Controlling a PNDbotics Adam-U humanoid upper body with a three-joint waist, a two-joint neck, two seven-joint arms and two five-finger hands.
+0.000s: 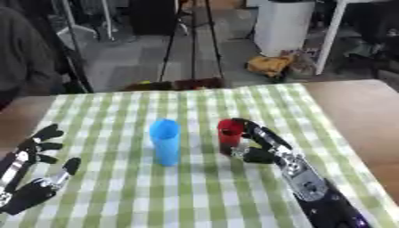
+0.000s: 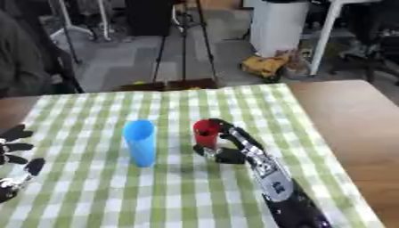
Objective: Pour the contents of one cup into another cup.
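Left hand: we see our left hand held above the lower left of the checked cloth, fingers spread wide and pointing right, holding nothing. It sits well apart from both cups.

Cloth: a green and white checked cloth covers most of the wooden table; bare wood shows along the right side and at the far left edge.

Blue cup: we find the blue cup upright on the cloth, a little left of centre. It is the taller of the two, its open mouth facing up, and nothing touches it. We cannot tell what is inside it.

Red cup: the red cup stands upright just to the right of the blue cup, near it but with a clear strip of cloth between them. Its base is on the cloth.

Right hand: our right hand comes in from the lower right, the arm running diagonally across the cloth. Its fingers curl round the right side of the red cup and the thumb sits low near the base, but the hand is not closed on the cup.
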